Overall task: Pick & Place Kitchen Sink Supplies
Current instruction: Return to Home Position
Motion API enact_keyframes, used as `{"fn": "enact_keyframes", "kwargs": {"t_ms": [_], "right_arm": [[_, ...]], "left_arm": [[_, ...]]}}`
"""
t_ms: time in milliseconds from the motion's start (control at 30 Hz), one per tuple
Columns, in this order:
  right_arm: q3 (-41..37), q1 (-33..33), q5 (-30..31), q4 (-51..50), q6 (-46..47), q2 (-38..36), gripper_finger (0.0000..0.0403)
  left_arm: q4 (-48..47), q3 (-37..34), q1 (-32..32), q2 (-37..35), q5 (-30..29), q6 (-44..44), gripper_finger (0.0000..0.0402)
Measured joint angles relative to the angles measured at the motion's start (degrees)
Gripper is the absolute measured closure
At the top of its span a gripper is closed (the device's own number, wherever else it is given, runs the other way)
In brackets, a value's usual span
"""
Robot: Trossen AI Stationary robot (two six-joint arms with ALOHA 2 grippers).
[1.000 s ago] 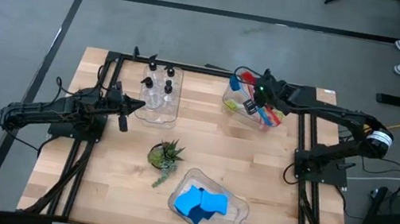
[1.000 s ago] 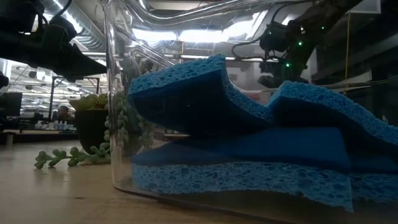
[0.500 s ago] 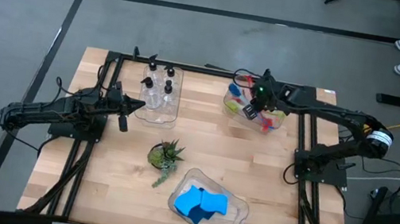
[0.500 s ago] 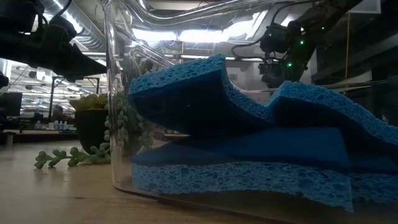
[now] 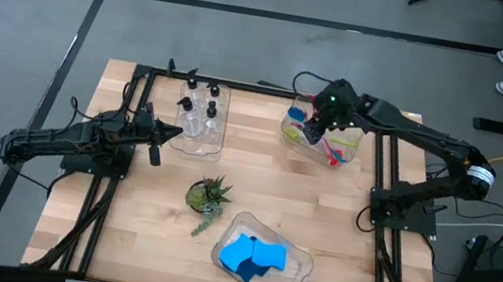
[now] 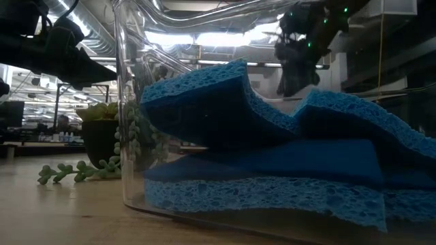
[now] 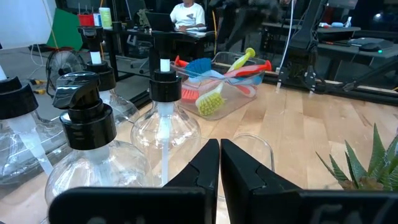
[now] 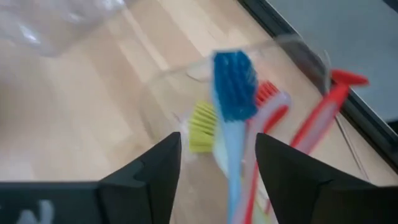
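Blue, red and yellow-green brushes [image 8: 235,93] lie in a clear bin [image 5: 288,129] at the table's far right; they also show in the left wrist view [image 7: 214,87]. My right gripper [image 8: 219,168] hovers open above them [image 5: 315,129], holding nothing. Clear pump bottles [image 5: 198,110] stand in a bin at the far left. My left gripper [image 7: 219,163] is shut and empty just beside that bin [image 5: 170,131]. Blue sponges [image 5: 251,256] lie stacked in a near bin, filling the low view [image 6: 272,156].
A small potted plant [image 5: 209,195] stands mid-table between the bins, its strands trailing on the wood [image 6: 75,171]. Bare wood lies in the table's middle and near left. Black frame rails run along both sides [image 5: 389,183].
My right gripper has risen above the brush bin and shifted a little toward the table's left; its arm stands higher now. The brushes stay in the bin.
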Motion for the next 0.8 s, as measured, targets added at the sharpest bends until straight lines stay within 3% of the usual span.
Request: {"fn": "enact_keyframes", "kwargs": {"t_ms": [400,633,800], "right_arm": [[-2.51,5.88,0.96,0.2,1.7,-18.62,0.0192],[-8.19,15.02,-0.64,2.85,9.41,-30.53,0.0192],[-15.98,23.03,-0.58,10.2,16.0,-37.59,0.0192]], "left_arm": [[0.0,0.0,0.01,0.0,0.02,0.0,0.0391],[0.0,0.0,0.01,0.0,0.02,0.0,0.0389],[0.0,0.0,0.02,0.0,0.02,-0.02,0.0391]]}}
